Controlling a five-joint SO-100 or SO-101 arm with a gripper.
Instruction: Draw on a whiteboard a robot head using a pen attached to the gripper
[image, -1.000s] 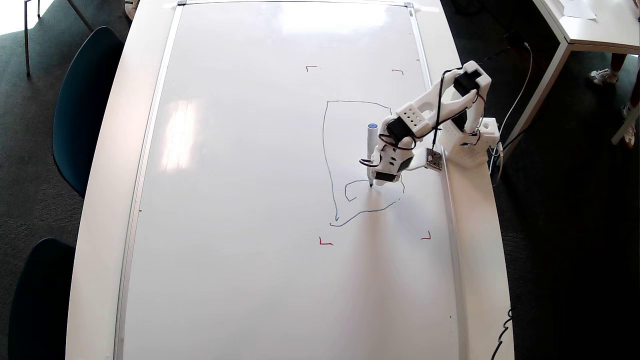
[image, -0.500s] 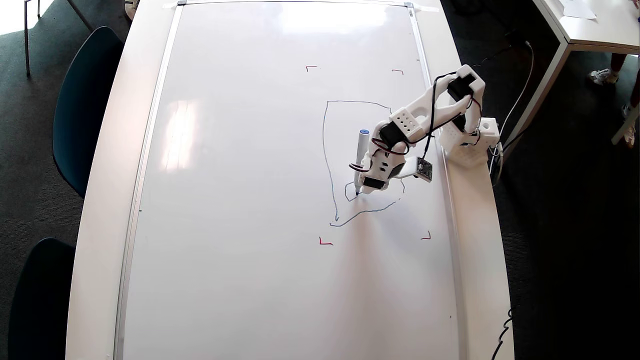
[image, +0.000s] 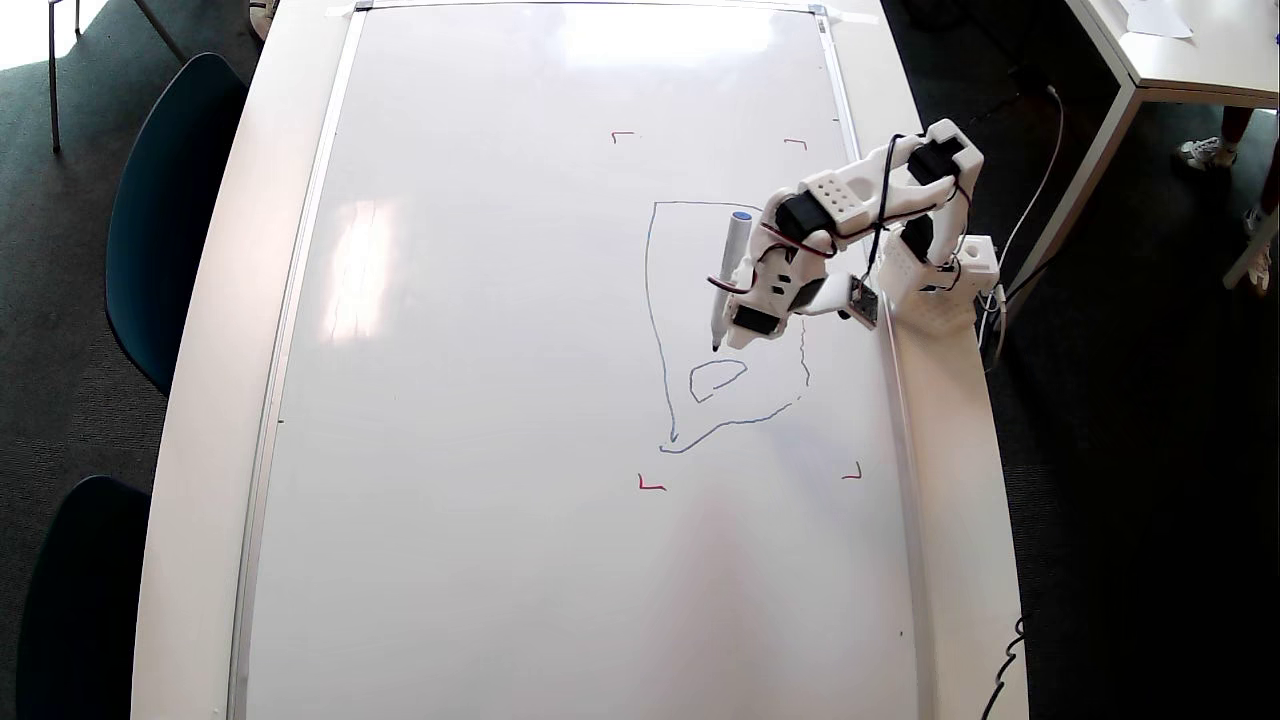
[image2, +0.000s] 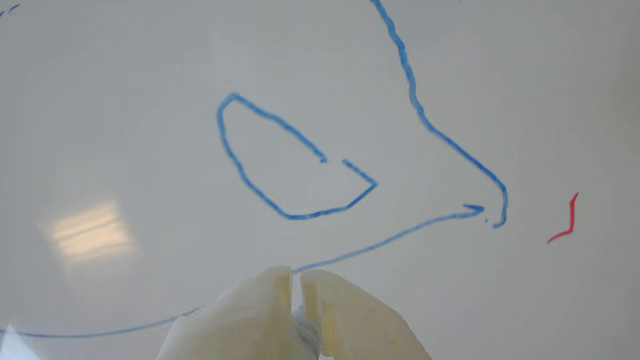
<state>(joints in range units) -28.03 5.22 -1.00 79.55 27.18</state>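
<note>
Blue outline of the robot head (image: 725, 330) sits unfinished on the whiteboard (image: 500, 400); end effector (image2: 296, 285) narrow, nearly closed; pen (image: 728, 280) alongside, tip apparently lifted — next, lower for another inner shape.

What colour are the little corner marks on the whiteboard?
Red, clearest on the corner mark in the wrist view.

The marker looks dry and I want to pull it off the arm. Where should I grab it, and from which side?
Probably take the slim white pen by its upper barrel, just below the blue cap end, coming from the left in the overhead view. That stretch stands free, while the lower barrel sits against the white plastic gripper on its right.
</note>
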